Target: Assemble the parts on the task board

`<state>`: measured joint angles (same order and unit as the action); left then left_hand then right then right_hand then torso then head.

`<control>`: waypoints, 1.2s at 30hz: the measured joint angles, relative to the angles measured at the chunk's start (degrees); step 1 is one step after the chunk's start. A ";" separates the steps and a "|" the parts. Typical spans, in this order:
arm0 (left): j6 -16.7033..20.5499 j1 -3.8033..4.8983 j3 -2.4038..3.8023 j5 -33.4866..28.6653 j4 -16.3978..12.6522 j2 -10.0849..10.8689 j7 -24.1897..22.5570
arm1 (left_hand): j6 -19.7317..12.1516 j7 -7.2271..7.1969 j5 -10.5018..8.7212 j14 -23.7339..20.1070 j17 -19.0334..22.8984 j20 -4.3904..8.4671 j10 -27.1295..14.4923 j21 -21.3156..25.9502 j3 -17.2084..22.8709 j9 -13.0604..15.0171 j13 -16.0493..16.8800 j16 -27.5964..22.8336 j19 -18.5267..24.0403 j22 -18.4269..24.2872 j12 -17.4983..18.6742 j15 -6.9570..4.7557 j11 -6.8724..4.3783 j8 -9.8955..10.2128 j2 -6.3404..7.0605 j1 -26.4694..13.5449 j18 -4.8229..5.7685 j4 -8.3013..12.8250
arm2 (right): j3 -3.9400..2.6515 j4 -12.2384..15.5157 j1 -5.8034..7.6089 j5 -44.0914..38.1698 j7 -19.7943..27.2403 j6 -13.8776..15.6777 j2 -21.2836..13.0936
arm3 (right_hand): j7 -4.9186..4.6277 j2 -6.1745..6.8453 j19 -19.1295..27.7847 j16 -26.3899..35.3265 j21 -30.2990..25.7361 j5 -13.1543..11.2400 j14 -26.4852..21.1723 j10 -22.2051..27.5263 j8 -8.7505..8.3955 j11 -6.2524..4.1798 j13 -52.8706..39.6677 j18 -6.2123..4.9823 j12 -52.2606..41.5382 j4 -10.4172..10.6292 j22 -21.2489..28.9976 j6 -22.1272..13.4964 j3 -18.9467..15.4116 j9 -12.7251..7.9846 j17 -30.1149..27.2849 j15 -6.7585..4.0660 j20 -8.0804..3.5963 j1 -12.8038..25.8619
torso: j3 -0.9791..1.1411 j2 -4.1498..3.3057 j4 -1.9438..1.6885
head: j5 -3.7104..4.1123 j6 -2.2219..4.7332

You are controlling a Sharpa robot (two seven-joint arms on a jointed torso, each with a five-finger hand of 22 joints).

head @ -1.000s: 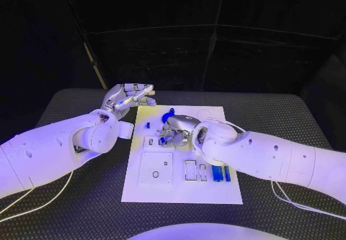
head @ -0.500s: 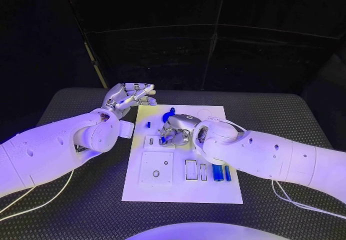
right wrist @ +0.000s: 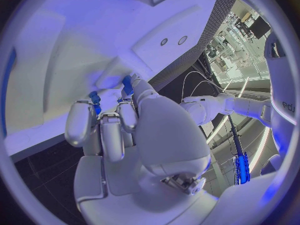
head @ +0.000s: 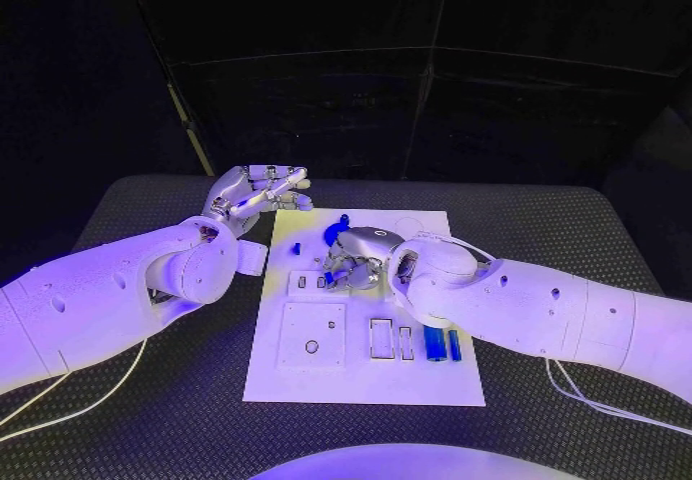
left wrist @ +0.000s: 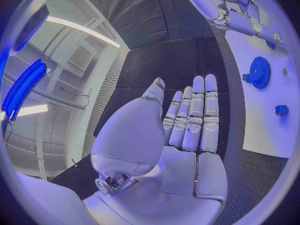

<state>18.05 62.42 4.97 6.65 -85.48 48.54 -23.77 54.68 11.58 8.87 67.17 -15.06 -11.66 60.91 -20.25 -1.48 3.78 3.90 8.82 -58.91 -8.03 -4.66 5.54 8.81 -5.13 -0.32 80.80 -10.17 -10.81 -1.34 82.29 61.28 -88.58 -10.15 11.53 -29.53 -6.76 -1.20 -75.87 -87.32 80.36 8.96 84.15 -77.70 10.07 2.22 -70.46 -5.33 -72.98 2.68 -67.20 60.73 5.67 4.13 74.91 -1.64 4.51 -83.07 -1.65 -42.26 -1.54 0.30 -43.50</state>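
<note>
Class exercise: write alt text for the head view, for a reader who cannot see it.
The right hand presses a small blue part onto the white task board on a black table. The left hand hovers open off the board's far left corner; a blue gear lies near it.

Part under right robot hand (head: 353, 265) hidden

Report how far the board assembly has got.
Done: nothing clearly seated. In hand: the right hand is down on the task board, fingers around a small blue part. The left hand hangs open beside the board's far corner. Left: the blue gear, small blue block and blue bars still lie loose.
</note>
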 measured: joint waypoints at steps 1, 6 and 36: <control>0.00 0.00 0.00 0.00 0.01 0.00 0.01 | 0.00 0.00 0.00 0.00 0.00 0.00 0.00 0.00 0.00 0.00 0.00 0.00 0.00 0.00 0.00 0.00 0.00 0.00 0.00 0.00 -0.01 0.00 | 0.00 0.01 0.00 -0.08 -0.03 -0.05 0.01 | 0.01 0.00 0.00 0.00 0.00 0.00 0.00 0.00 0.00 0.00 0.01 0.00 0.00 0.06 0.02 -0.01 0.07 -0.03 0.00 0.00 0.00 0.00 | 0.00 0.00 0.00 | 0.00 -0.01; -0.02 0.00 0.00 0.00 0.02 0.00 0.01 | 0.00 0.00 0.00 0.00 0.00 0.00 0.00 0.00 0.00 0.00 0.00 0.00 0.00 0.00 0.00 0.00 0.00 0.00 0.00 0.00 0.00 0.00 | -0.03 0.01 0.03 -0.38 -0.16 -0.26 0.07 | 0.02 0.15 0.00 0.00 -0.28 -0.17 0.00 0.00 -0.12 0.00 0.01 0.00 0.18 0.07 0.09 -0.03 0.08 -0.07 0.00 0.00 0.00 0.15 | -0.01 -0.01 0.00 | 0.00 -0.10; -0.12 0.00 -0.01 0.00 0.02 0.03 0.13 | 0.00 0.00 0.00 0.00 -0.07 0.00 0.00 0.00 0.00 0.00 0.02 -0.39 0.00 0.07 0.00 0.00 0.00 0.00 0.00 0.00 0.00 0.00 | 0.07 -0.14 -0.07 -1.18 -1.58 -0.79 0.24 | -1.65 4.15 1.03 0.47 -0.95 2.40 -0.11 1.86 -2.10 1.25 2.18 0.00 2.28 1.42 1.18 -3.69 -0.32 -0.23 0.04 0.53 1.03 4.17 | -0.01 -0.02 -0.02 | 0.02 -0.27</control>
<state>17.93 62.42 4.96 6.65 -85.46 48.57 -23.65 54.68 11.58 8.87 67.17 -15.14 -11.66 60.91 -20.25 -1.48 3.78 3.91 8.43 -58.91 -7.96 -4.66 5.54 8.81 -5.13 -0.32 80.81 -10.17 -10.81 -1.27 82.15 61.22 -89.76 -11.73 10.74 -29.29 -8.41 2.95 -74.84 -86.85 79.41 11.36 84.04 -75.83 7.98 3.48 -68.28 -5.33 -70.71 4.10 -66.02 57.03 5.35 3.90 74.95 -1.11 5.53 -78.90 -1.66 -42.28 -1.56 0.32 -43.78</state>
